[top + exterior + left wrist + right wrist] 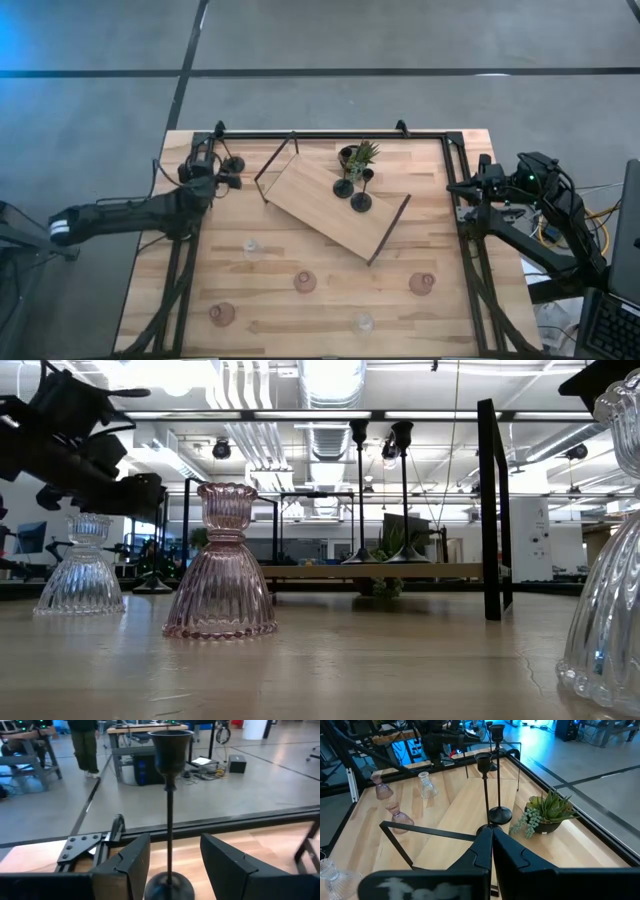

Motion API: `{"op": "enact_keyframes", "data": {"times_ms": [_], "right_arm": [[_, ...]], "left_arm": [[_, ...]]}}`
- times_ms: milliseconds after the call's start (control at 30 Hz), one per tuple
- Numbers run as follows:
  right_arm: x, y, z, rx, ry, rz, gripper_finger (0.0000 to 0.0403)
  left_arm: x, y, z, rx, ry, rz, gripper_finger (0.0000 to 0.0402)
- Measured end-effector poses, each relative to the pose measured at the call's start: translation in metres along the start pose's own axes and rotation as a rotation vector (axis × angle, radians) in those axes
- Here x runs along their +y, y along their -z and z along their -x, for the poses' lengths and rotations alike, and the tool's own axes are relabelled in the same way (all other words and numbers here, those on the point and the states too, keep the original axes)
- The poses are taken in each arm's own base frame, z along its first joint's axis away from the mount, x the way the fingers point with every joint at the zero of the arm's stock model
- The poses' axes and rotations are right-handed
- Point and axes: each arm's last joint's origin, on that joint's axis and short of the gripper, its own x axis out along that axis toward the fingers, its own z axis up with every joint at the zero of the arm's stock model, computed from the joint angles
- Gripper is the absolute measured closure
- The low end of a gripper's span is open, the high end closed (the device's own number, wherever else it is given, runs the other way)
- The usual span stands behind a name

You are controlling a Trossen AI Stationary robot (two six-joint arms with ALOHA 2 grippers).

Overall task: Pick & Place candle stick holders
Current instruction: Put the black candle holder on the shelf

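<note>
A slim black candle stick holder (169, 820) stands upright on its round base (169, 885) near the table's far left corner (233, 163). My left gripper (175, 840) is open and level, with one finger on either side of the thin stem and a gap on both sides. Two more black holders (344, 188) (361, 202) stand on the wooden board (320, 215). Pink glass cups (305, 282) (422, 283) (221, 314) and clear ones (250, 245) (365, 322) stand on the near half of the table. My right gripper (492, 840) waits shut at the table's right edge.
The wooden board with dark metal handles (275, 165) lies slanted mid-table, with a small green potted plant (358, 155) at its far end. A black frame rail (330, 135) runs along the far edge and down both sides. A person (85, 745) stands in the room beyond.
</note>
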Motion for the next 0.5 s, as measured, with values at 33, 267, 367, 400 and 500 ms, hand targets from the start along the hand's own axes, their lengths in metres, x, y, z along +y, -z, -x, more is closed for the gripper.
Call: {"op": "enact_keyframes", "data": {"times_ms": [33, 267, 367, 400, 500], "right_arm": [[0.0, 0.0, 0.0, 0.0, 0.0, 0.0, 0.0394], [0.0, 0.0, 0.0, 0.0, 0.001, 0.0, 0.0394], [0.0, 0.0, 0.0, 0.0, 0.0, 0.0, 0.0394], [0.0, 0.0, 0.0, 0.0, 0.0, 0.0, 0.0394], [0.0, 0.0, 0.0, 0.0, 0.0, 0.0, 0.0394]], "left_arm": [[0.0, -0.001, -0.002, 0.005, 0.004, 0.002, 0.0223], [0.005, -0.004, -0.021, 0.042, 0.023, 0.021, 0.0223], [0.007, -0.006, -0.028, 0.046, 0.033, 0.041, 0.0223], [0.007, -0.007, -0.03, 0.043, 0.035, 0.042, 0.0223], [0.009, -0.009, -0.036, 0.04, 0.034, 0.038, 0.0223]]}}
